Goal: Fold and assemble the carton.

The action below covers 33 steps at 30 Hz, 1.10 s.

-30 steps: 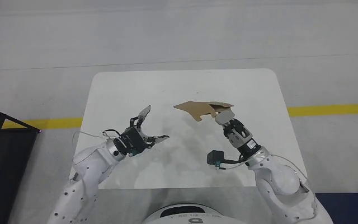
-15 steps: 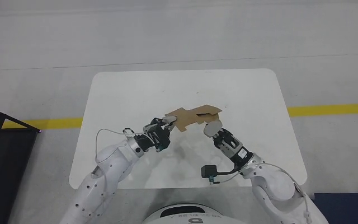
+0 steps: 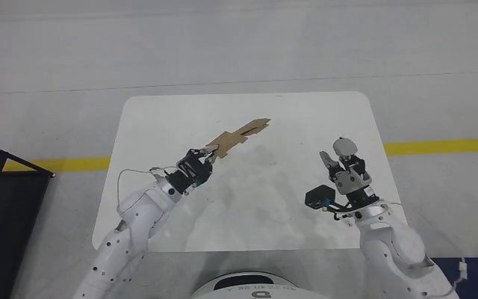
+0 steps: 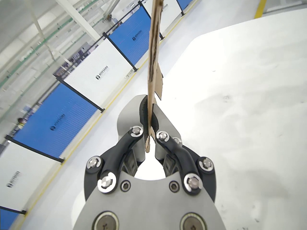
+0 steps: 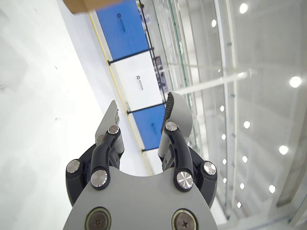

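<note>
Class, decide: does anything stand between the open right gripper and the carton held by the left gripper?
Nothing visible does. The right gripper hangs open over the table, apart from the carton, which the left gripper pinches at one end. Just tabletop lies between them.

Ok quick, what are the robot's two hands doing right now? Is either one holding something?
Left end effector: closed, gripping the flat carton by one end.
Right end effector: open, holding nothing.

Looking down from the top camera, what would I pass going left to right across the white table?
left gripper, shut on the carton's end → carton, a flat cardboard piece → right gripper, open and holding nothing
</note>
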Available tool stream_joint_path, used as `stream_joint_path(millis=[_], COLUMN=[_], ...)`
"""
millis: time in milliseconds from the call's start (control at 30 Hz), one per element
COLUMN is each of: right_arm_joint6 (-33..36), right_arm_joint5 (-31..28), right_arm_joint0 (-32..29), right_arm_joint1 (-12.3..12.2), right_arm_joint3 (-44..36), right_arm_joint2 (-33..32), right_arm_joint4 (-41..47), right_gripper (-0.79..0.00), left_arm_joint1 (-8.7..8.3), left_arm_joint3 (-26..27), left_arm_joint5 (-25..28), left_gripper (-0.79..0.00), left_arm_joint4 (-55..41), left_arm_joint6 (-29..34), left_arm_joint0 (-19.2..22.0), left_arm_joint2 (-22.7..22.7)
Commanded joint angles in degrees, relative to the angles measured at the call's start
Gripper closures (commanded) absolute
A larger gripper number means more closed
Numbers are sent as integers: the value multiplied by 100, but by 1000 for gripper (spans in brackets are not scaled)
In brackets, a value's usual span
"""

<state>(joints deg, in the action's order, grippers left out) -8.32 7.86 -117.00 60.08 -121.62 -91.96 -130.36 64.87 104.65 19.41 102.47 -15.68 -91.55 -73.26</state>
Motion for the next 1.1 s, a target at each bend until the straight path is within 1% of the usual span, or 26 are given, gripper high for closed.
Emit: stream_joint_path(millis=[0,33,67,200,233,267,300,400,467,500,533,567,600,667,733,800,933,1000,1067], right_arm_joint6=[64,73,116,116,116,116,116,116,116,116,116,116,116,116,116,116,116,116,116], right_arm_joint5=[22,-31,-294,-294,-294,-294,-294,-294,-294,-294,-294,-294,-294,-294,-294,-294,-294,-294,-294], right_arm_joint0=[-113,-154,-224,-224,-224,-224,-224,-224,-224,-224,-224,-224,-224,-224,-224,-224,-224,-224,-224], right_arm_joint1=[29,40,43,43,43,43,43,43,43,43,43,43,43,43,43,43,43,43,43], right_arm_joint3=[66,105,191,191,191,191,191,191,191,191,191,191,191,191,191,191,191,191,191], right_arm_joint2=[-232,-282,-351,-351,-351,-351,-351,-351,-351,-351,-351,-351,-351,-351,-351,-351,-351,-351,-351], right_arm_joint4=[1059,1390,1789,1789,1789,1789,1789,1789,1789,1789,1789,1789,1789,1789,1789,1789,1789,1789,1789], right_gripper=[-785,-785,-785,-785,-785,-785,-785,-785,-785,-785,-785,-785,-785,-785,-785,-785,-785,-785,-785], left_arm_joint1=[0,0,0,0,10,30,44,92,121,129,145,157,163,171,160,147,136,131,119], left_arm_joint3=[1,1,1,1,-63,-140,-139,143,365,432,517,558,581,624,690,772,913,890,861], left_arm_joint5=[-58,-58,-58,-58,-106,-129,-41,640,982,1062,1187,1268,1332,1556,1680,1801,2048,2046,1979], left_gripper=[0,0,0,0,0,0,0,0,0,0,0,0,0,0,0,0,0,0,0], left_arm_joint4=[129,129,129,129,-77,-573,-1012,-2657,-3767,-4100,-4828,-5401,-5779,-7019,-7790,-8197,-9209,-9579,-9537], left_arm_joint6=[-33,-33,-33,-33,-3,40,58,144,253,297,350,395,435,643,927,1130,1094,1092,1217], left_arm_joint0=[2,2,2,2,-16,-21,0,35,90,114,151,172,189,238,285,295,142,6,-44], left_arm_joint2=[13,13,13,13,-18,-86,-128,-57,-13,-5,3,12,18,25,-15,-65,-274,-350,-424])
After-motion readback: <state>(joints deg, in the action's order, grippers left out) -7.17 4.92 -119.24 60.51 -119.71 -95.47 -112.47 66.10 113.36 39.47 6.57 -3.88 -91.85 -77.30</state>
